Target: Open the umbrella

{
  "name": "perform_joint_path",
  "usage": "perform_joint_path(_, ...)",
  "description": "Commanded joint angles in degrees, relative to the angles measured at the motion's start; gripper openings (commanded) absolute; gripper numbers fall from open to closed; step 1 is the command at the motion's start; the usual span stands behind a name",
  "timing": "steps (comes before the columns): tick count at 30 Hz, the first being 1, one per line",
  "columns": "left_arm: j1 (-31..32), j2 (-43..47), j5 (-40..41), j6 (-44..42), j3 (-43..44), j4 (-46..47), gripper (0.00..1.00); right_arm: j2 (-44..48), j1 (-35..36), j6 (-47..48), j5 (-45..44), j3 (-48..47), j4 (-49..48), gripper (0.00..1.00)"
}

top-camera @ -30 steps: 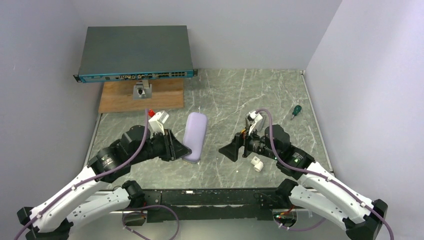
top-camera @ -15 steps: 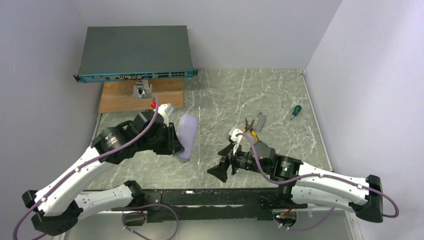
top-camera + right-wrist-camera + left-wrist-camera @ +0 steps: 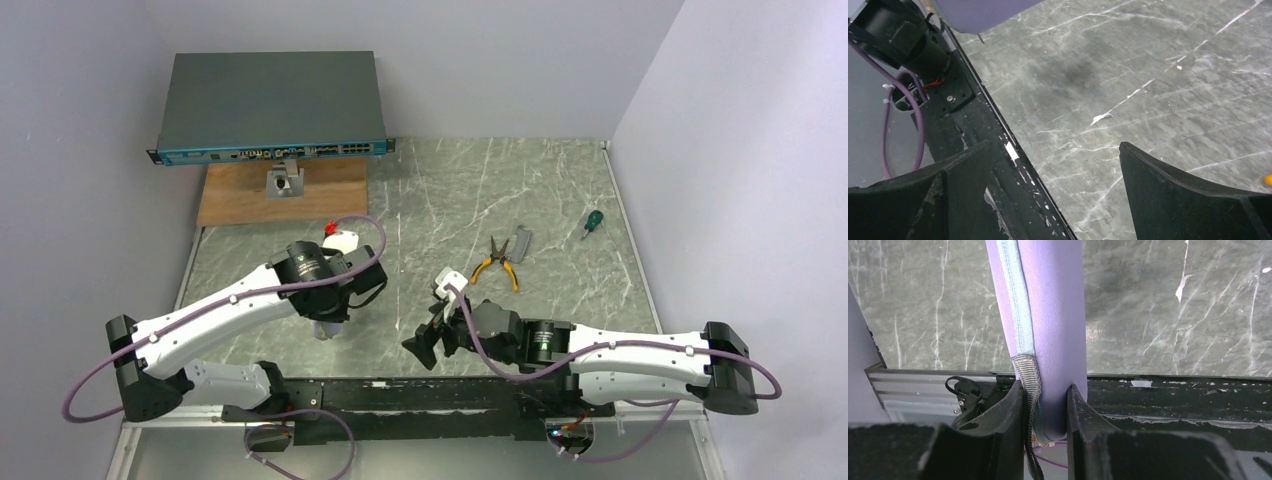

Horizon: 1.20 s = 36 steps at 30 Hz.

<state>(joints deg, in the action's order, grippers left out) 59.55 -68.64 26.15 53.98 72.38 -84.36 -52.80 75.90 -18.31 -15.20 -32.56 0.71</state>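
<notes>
The umbrella itself is hidden. In the left wrist view a lavender case (image 3: 1050, 315) with a pale blue zipper seam runs lengthwise away from the camera, and my left gripper (image 3: 1045, 388) is shut on its near end. The frayed grey zipper tape (image 3: 1027, 375) lies against the left finger. From above, the left arm covers the case; only a pale end (image 3: 322, 328) shows under the wrist. My right gripper (image 3: 425, 335) hangs open and empty near the table's front edge, just right of the case. The case's end (image 3: 979, 11) shows at the top of the right wrist view, beyond the gripper (image 3: 1055, 145).
Yellow-handled pliers (image 3: 497, 266) and a grey piece (image 3: 521, 240) lie mid-table. A green screwdriver (image 3: 593, 221) lies at the right. A network switch (image 3: 270, 105) and a wooden board (image 3: 285, 192) sit at the back left. A black rail (image 3: 998, 150) runs along the near edge.
My left arm has lowered the lavender case it already held in the air and swung it toward the near edge. The right arm has moved down and left toward it, uncovering the pliers.
</notes>
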Motion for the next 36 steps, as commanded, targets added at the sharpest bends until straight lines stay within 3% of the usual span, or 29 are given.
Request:
perform_joint_path(1, 1.01, 1.74, 6.08, -0.87, 4.37, 1.94, 0.0, 0.06, 2.66, 1.65, -2.4, 1.44, -8.39, 0.96)
perform_joint_path(6, 1.01, 6.01, -1.69, -9.54, 0.69, 17.67, 0.0, 0.57, 4.43, 3.21, -0.32, 4.62, -14.57, 0.97)
perform_joint_path(11, 1.0, 2.52, -7.23, -11.17, 5.39, 15.18, 0.0, -0.4, 5.45, 4.15, 3.52, 6.18, -19.54, 0.99)
perform_joint_path(17, 1.0, 6.43, -15.88, -13.33, 5.88, 23.07, 0.0, 1.2, 7.36, 6.52, 3.48, 8.97, -26.99, 0.99)
perform_joint_path(24, 1.05, 6.5, -18.9, -11.85, 8.12, 25.02, 0.0, -0.97, 8.91, 9.57, 1.36, 7.93, -29.75, 0.91)
perform_joint_path(36, 1.41, 9.01, -21.36, -10.51, 5.17, 30.97, 0.0, -1.14, 9.26, 10.55, -1.92, 9.83, -35.93, 0.86)
